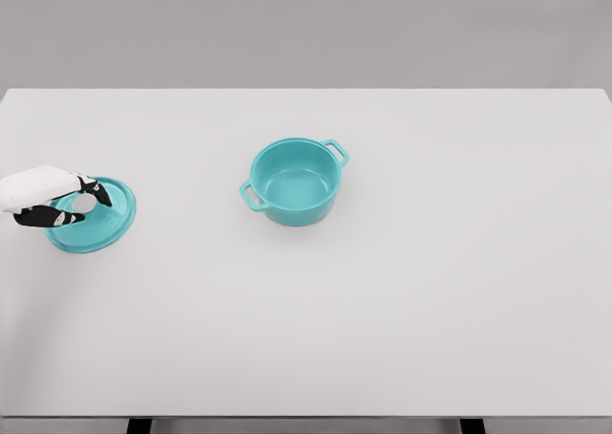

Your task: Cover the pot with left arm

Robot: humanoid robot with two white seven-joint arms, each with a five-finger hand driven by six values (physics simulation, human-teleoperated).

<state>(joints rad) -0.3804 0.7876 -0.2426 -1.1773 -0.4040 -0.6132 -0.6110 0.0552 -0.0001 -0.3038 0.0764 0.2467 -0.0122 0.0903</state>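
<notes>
An open teal pot (293, 181) with two side handles stands upright near the middle of the white table (402, 319). Its matching teal lid (103, 227) lies far to the left, near the table's left edge, well apart from the pot. My left hand (89, 207) comes in from the left edge and sits over the lid. Its dark-tipped fingers (99, 193) and thumb are curled on either side of the pale knob at the lid's centre. The lid looks level and low on the table. The right arm does not show.
Between lid and pot lies a stretch of bare white tabletop. The table's front edge runs along the bottom of the view, its far edge against a grey wall.
</notes>
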